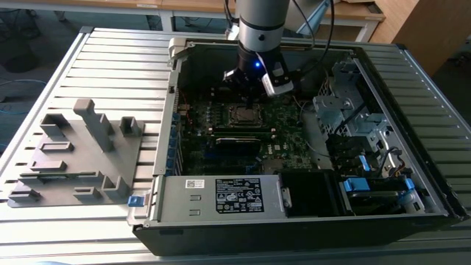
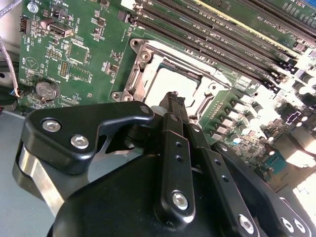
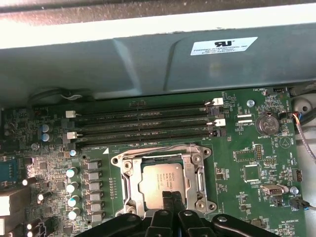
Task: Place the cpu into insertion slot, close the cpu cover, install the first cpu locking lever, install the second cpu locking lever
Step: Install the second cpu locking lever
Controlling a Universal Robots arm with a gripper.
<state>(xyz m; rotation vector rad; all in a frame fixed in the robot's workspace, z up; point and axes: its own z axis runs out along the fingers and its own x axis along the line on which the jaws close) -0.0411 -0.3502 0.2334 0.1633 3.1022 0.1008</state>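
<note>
In the exterior view my gripper (image 1: 249, 100) hangs inside the open computer case, just above the insertion slot (image 1: 245, 114) on the green board. The cpu (image 3: 159, 181), a dull silver square, lies in the slot in both wrist views (image 2: 174, 83). The cpu cover (image 3: 127, 183), a silvery frame, lies flat around it (image 2: 137, 74). My gripper's thin black fingertips (image 3: 169, 197) are pressed together over the cpu's near edge, holding nothing. I cannot tell whether they touch it. A thin wire lever (image 3: 163, 148) runs along the socket's side next to the memory slots.
Long black memory slots (image 3: 143, 123) run beside the socket, and a row of capacitors (image 3: 73, 190) stands next to it. The grey-labelled power supply box (image 1: 235, 196) sits at the case's front, metal drive bays (image 1: 353, 121) at the exterior view's right, and a grey parts fixture (image 1: 74, 154) on the table at its left.
</note>
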